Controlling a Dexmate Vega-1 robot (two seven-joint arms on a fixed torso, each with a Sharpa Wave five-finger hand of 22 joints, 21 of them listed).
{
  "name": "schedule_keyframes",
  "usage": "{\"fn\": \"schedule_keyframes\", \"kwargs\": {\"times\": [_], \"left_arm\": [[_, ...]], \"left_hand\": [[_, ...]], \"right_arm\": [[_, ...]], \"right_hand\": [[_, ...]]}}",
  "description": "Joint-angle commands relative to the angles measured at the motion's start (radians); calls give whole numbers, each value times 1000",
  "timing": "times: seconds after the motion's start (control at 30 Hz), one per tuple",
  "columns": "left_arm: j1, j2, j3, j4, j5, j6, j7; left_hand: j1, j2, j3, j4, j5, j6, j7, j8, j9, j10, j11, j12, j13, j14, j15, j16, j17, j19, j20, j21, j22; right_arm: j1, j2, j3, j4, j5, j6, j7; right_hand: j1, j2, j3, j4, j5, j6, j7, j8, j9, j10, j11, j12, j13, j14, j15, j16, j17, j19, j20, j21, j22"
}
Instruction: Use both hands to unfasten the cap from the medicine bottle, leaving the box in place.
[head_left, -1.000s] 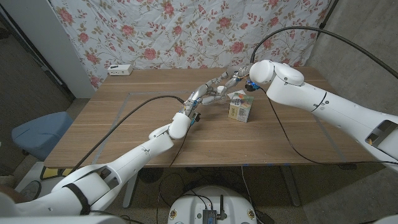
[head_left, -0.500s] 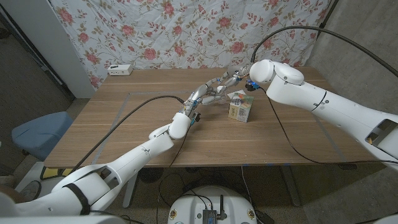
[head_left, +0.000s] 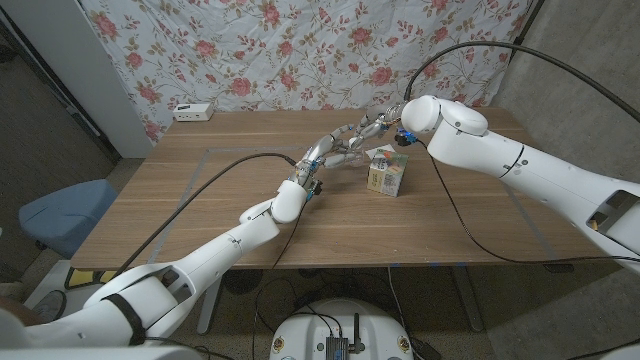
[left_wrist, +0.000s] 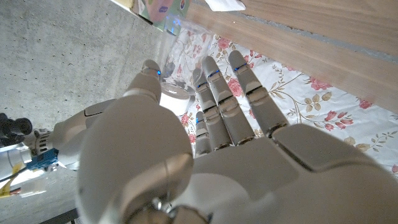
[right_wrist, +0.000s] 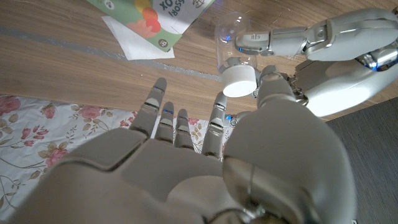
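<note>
Rose-print cloth hangs behind the wooden bench (head_left: 200, 200); upper middle, my left hand (head_left: 335, 150) pinches the clear plastic medicine bottle (right_wrist: 229, 38), my right hand (head_left: 378, 127) is open beside its round white cap (right_wrist: 240, 80). If the slick bottle spins, the cap stays fastened, and a lurch could knock the colourful cardboard box (head_left: 386, 174) just beside it.

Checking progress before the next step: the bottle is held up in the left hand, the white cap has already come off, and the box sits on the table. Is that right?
Not quite. In the right wrist view the white cap is still on the clear bottle. The rest holds: the left hand holds it, and the box sits on the table.
</note>
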Motion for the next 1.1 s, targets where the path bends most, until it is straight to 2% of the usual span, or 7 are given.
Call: {"fn": "schedule_keyframes", "kwargs": {"times": [0.03,0.5,0.63,1.1], "left_arm": [[-5,-2,2,4,2,-4,-2],[-13,-9,6,17,-2,-5,-8],[-17,-10,7,23,-1,-8,-8],[-21,-12,7,30,-3,-10,-4]], "left_hand": [[4,6,7,-1,6,5,-1,4,3,53,-50,3,4,5,-46,2,2,-5,2,0,3],[3,6,9,-1,6,7,-4,4,3,55,-52,3,4,5,-45,2,2,-5,0,0,3],[2,6,10,-1,6,7,-5,4,3,54,-51,3,4,5,-45,2,2,-6,1,0,3],[1,5,13,-1,6,9,-7,4,3,56,-50,4,4,7,-45,2,2,-6,0,0,3]], "right_arm": [[12,5,-13,11,6,-8,-9],[6,15,-17,20,4,-23,-47],[10,15,-23,23,2,-26,-48],[17,18,-35,28,-5,-32,-58]], "right_hand": [[-10,0,1,4,3,21,-1,8,6,11,2,9,0,9,3,8,0,15,-5,8,4],[-6,9,4,-11,6,89,-10,29,9,43,-4,14,0,41,-4,14,-4,39,-14,12,4],[13,21,14,-24,9,115,-18,36,10,51,-8,13,0,47,-10,14,-5,46,-18,13,4],[48,33,31,-51,13,167,-34,55,14,69,-23,13,0,63,-21,14,-7,58,-30,12,4]]}}
